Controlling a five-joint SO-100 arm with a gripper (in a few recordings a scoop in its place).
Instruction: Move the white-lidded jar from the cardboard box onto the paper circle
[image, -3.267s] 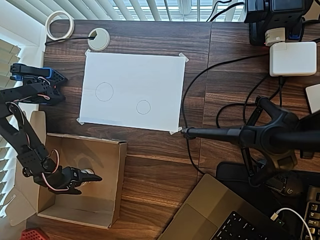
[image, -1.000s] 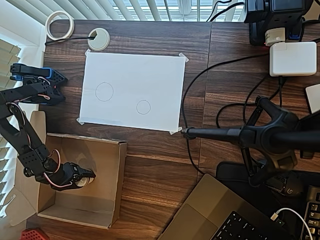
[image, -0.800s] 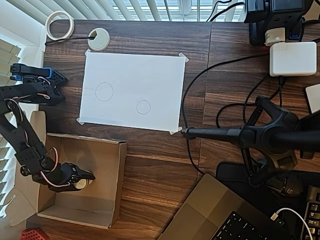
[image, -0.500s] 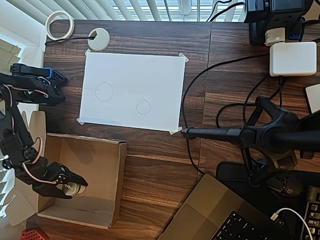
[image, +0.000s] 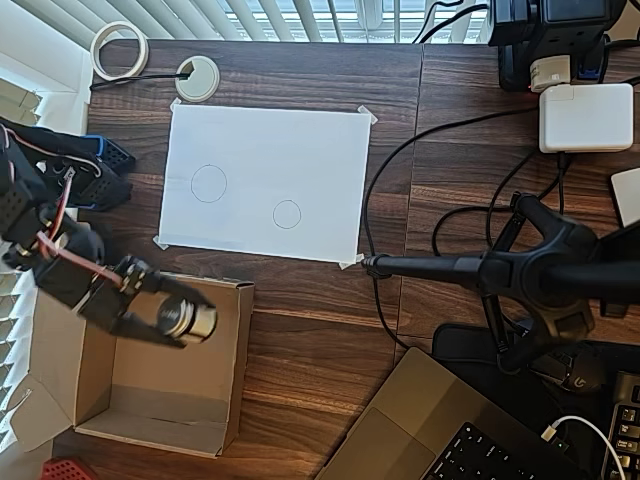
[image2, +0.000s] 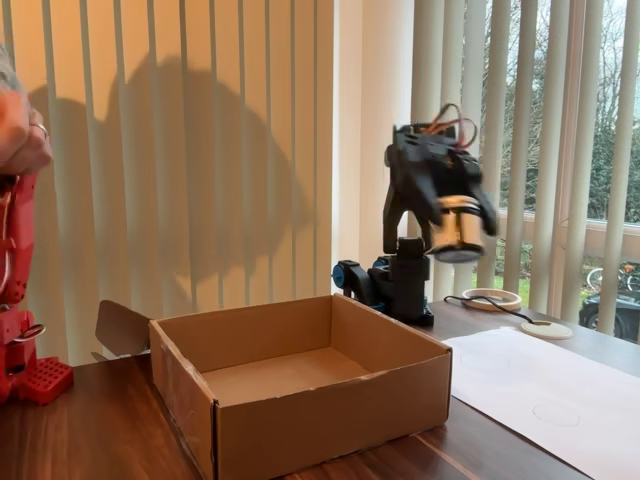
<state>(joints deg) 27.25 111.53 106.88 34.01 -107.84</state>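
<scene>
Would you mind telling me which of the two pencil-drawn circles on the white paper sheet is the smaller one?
The smaller pencil-drawn circle lies toward the picture's right and lower on the white paper sheet in the overhead view; the larger pencil-drawn circle sits up-left.

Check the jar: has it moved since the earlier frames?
Yes. The white-lidded jar, held in the jaws, has risen off the floor of the cardboard box and shifted in the overhead view toward the box's upper right wall, nearer the paper.

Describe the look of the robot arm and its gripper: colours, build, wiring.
The arm is built of matte black plastic segments with blocky black servo housings. Thin red and white wires loop loosely along the joints, seen near the top in the fixed view too. A blue part sits at its black base. The black two-finger gripper is blurred in both views, so finer markings cannot be read.
</scene>
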